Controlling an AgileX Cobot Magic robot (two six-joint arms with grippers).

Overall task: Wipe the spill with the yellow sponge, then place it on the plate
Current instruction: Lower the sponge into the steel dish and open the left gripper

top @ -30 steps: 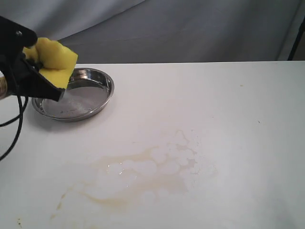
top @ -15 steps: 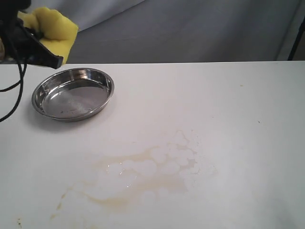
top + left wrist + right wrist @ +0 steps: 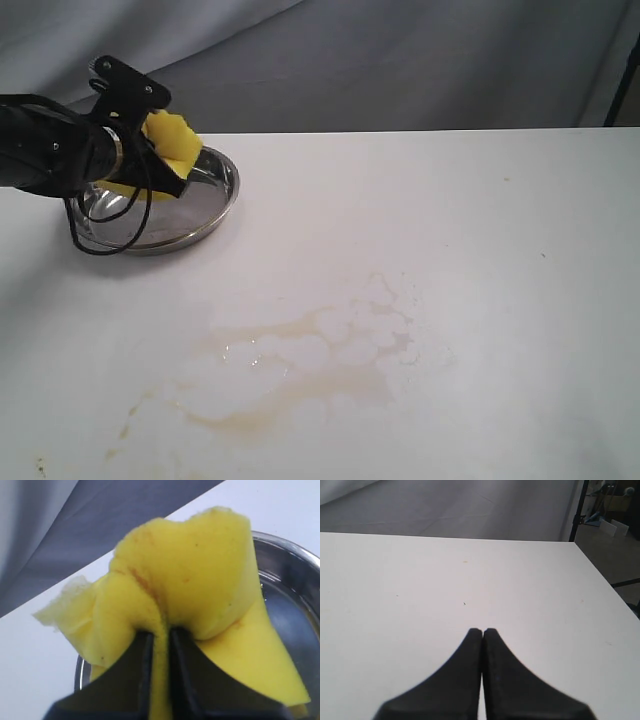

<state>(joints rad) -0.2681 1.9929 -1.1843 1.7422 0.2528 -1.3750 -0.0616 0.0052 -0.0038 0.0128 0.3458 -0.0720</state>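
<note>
Lowered now, my left end effector (image 3: 161, 632) pinches the yellow foam sponge (image 3: 190, 575) over the ten-o'clock round steel plate (image 3: 222, 205); next, release.

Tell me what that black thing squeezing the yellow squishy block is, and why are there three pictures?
It is a robot with two arms. Each ends in a gripper, a pincher like two fingers. One picture comes from a camera away from the arms and shows the white table. The other two come from small cameras on the wrists, looking along each gripper. The left gripper is pinching a yellow sponge over a shiny metal plate. The right gripper is shut and holds nothing. A thin brownish spill lies on the table.
</note>
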